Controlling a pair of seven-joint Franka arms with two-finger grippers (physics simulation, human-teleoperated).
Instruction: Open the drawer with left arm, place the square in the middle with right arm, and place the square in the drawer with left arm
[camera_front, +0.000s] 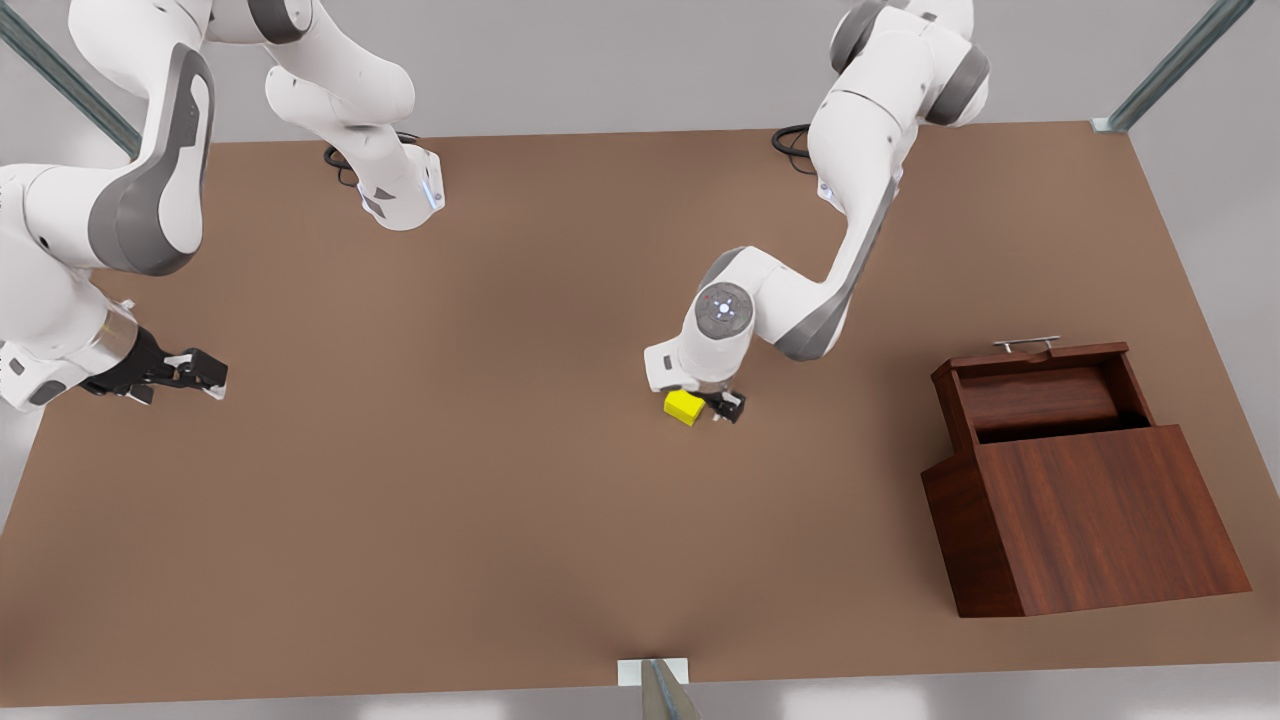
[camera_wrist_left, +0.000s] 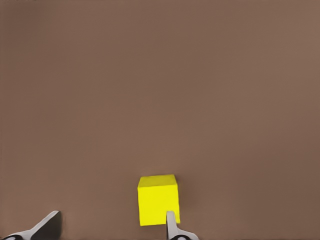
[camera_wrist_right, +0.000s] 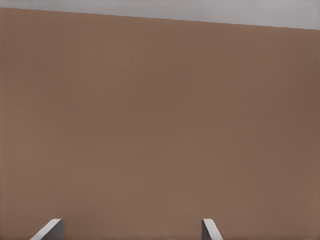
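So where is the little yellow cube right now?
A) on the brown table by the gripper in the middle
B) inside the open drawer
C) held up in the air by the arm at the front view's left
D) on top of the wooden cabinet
A: the yellow cube sits on the table next to the left gripper, far from the open drawer.

A simulated robot lab: bare brown table (camera_front: 400, 500), grey floor, metal frame struts (camera_front: 1170, 65).
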